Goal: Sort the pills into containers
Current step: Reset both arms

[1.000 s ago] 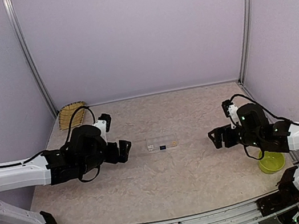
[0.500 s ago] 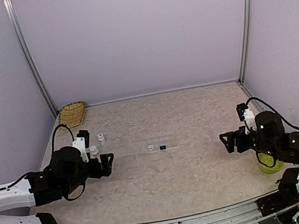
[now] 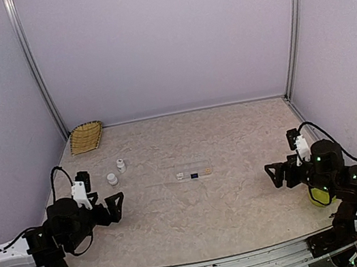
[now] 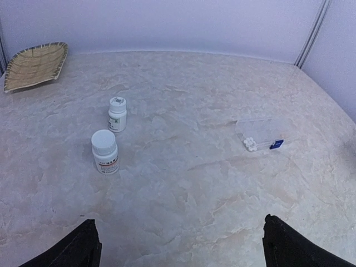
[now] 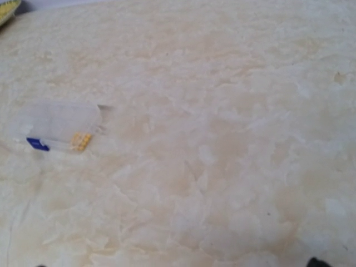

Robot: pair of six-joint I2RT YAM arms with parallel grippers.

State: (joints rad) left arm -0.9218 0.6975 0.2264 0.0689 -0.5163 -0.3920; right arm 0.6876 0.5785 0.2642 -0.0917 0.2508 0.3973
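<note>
The left gripper (image 3: 114,208), fingers spread and empty, hangs near its base, with white bottles (image 3: 112,179) just ahead and a woven tray (image 3: 87,136) in the far corner. Mid-table the clear organizer box (image 3: 193,170) holds the only visible pills, white pills (image 4: 250,144) and orange-yellow pills (image 5: 81,141) in separate cells, so sorting looks finished; any further move needs a long, unobstructed reach. The right gripper (image 3: 274,176), likewise spread and empty, sits well apart beside a yellow-green bowl (image 3: 320,198).

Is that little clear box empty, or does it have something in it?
Not empty: the box holds a cluster of white pills and a cluster of yellow pills.
</note>
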